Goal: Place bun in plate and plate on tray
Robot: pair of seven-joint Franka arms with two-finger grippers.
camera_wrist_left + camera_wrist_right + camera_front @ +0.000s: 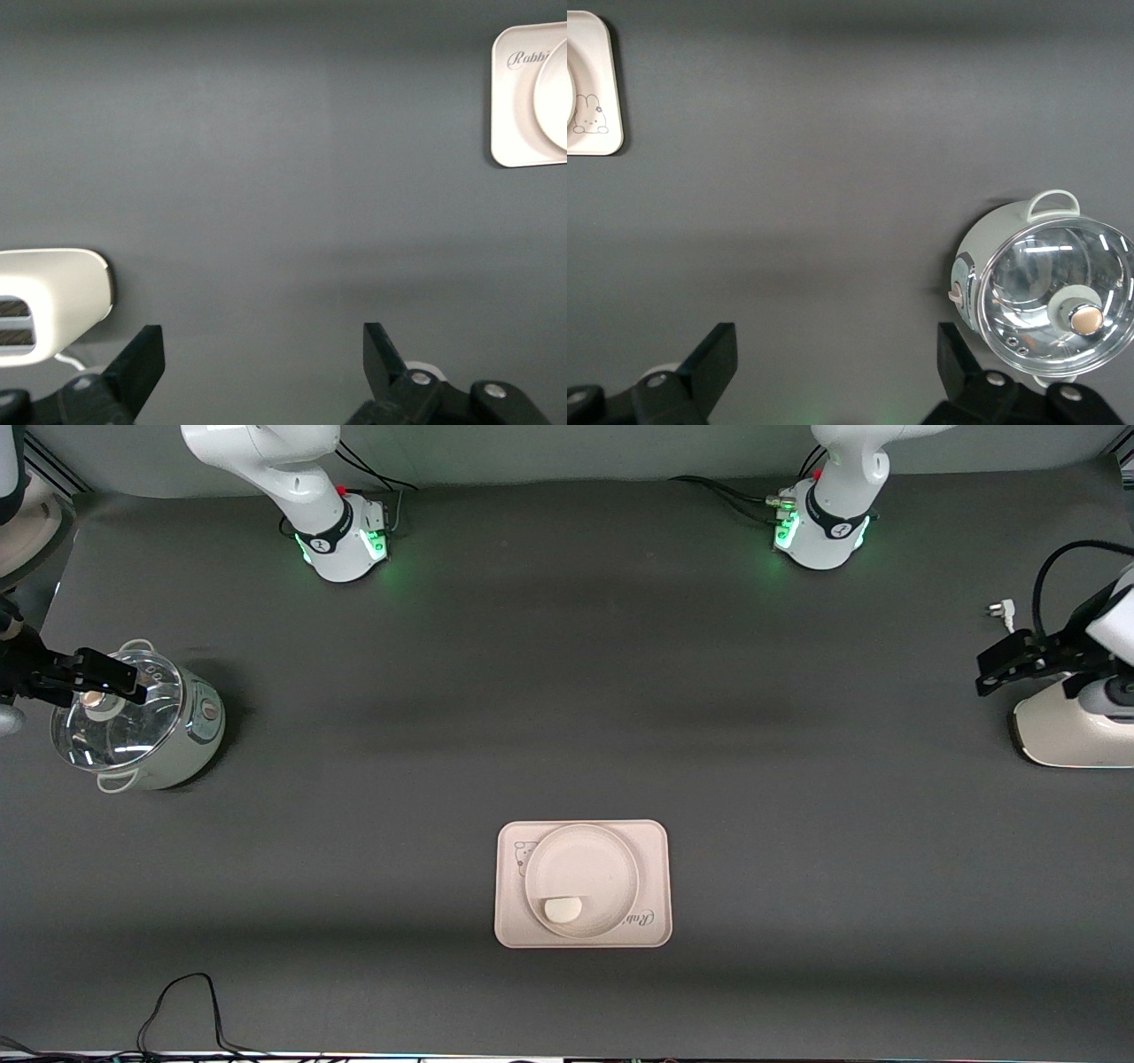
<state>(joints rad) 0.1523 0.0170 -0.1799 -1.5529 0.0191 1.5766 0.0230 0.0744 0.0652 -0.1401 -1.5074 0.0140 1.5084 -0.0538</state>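
Front view shows the task looking complete: the small smooth off-white bun (pixel 563 909) lies in the round, shallow beige-cream plate (pixel 580 868), at the part of the plate nearest the front camera, and the plate sits inside the pale beige-pink rectangular tray (pixel 656 850) with its rabbit drawing and script. The tray rests on the dark grey counter (pixel 567 691) near the middle of the edge closest to the front camera, well apart from both arms. That stacking looks like the wanted end state: bun carried by plate, plate carried by tray, so all three could be moved as one.

The left gripper (pixel 1005 669) hangs at the left arm's end of the counter, just beside a white rounded appliance (pixel 1067 731); in the left wrist view its fingers (pixel 142 359) are spread wide with nothing between them. The right gripper (pixel 97 677) hangs over a pale green pot with a clear glass lid (pixel 133 722) at the right arm's end of the counter; in the right wrist view its fingers (pixel 713 363) are likewise wide apart and empty, and the lid's knob (pixel 1088 317) is untouched.

Both arms appear parked clear of the tray, probably so that nothing disturbs the finished stack. I judge that no further move is needed.
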